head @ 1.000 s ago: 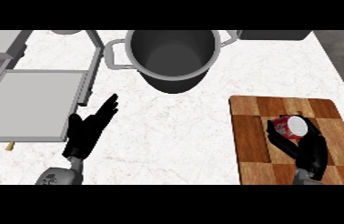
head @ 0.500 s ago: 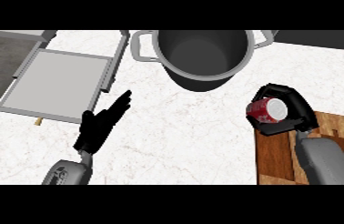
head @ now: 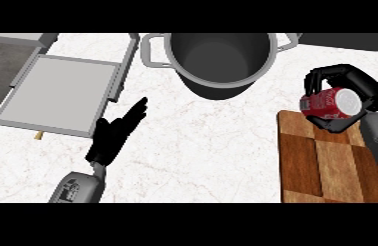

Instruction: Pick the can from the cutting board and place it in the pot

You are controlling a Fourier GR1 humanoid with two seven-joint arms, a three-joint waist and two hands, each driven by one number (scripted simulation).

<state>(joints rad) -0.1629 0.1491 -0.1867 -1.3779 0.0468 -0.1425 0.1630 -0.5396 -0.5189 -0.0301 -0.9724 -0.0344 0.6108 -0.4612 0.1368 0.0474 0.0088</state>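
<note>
A red can [head: 330,103] lies on its side in my right hand [head: 348,82], whose fingers and thumb curl round it. The can hangs above the far end of the wooden cutting board [head: 322,162], to the right of the pot. The dark grey pot [head: 220,60] stands at the top centre, open and showing nothing inside, with a light handle on its left side. My left hand [head: 115,135] hovers open above the counter at the lower left, fingers straight and pointing up toward the pot.
A flat grey tray [head: 63,94] with raised rims lies at the left, just beyond my left hand. A small tan object [head: 38,136] peeks out at its near edge. White marble counter [head: 207,150] stretches between the tray and the board.
My right hand has lifted the can off the cutting board and carried it up and toward the pot. The left hand stays put; the view has shifted.
</note>
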